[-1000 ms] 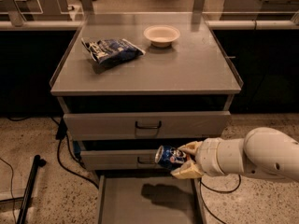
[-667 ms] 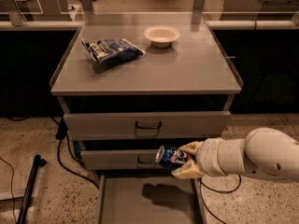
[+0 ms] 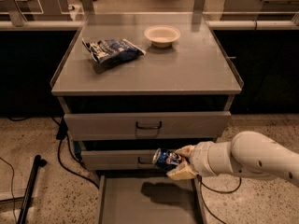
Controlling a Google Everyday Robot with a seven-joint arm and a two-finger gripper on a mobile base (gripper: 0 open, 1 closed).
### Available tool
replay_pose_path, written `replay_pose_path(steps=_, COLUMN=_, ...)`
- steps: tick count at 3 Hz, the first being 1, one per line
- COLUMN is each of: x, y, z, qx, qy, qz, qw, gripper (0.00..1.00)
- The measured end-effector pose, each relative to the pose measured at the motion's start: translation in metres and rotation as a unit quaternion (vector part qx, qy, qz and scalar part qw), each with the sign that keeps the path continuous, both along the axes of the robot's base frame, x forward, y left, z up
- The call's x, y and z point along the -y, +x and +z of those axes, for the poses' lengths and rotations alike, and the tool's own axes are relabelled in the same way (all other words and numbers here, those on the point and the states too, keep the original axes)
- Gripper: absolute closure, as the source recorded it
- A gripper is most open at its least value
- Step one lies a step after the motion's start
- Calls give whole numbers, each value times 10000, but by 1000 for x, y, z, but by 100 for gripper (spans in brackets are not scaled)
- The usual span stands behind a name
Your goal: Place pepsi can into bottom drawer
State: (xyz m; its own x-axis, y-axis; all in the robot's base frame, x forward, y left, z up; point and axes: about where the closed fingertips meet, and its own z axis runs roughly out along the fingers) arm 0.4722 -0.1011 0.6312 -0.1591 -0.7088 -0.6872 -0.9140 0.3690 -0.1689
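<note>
The pepsi can [image 3: 164,159] is dark blue with a silver end and lies on its side in the air, held by my gripper [image 3: 181,162], which is shut on it. The white arm [image 3: 252,158] reaches in from the right. The can hangs in front of the middle drawer and above the pulled-out bottom drawer [image 3: 140,203], a grey shallow tray whose flat floor carries the can's shadow.
On the cabinet top [image 3: 187,73] lie a blue-and-white chip bag [image 3: 111,50] and a white bowl [image 3: 161,34]. Two upper drawers with dark handles [image 3: 148,125] are closed. Black cables [image 3: 70,160] and a dark pole [image 3: 28,190] lie on the floor at left.
</note>
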Motion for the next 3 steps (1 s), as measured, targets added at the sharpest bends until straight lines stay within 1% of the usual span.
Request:
replay_pose_path(steps=1, x=7, y=12, z=-50, qx=-275, qy=105, qz=-234, qw=9993, gripper=100)
replay_pose_path(steps=2, x=13, y=21, z=-92, qx=-284, qy=293, qz=-365, qw=9985, gripper=100)
replay_pose_path(steps=3, x=14, y=23, z=-132, qx=-296, qy=445, qz=-321, qw=9981, gripper=100)
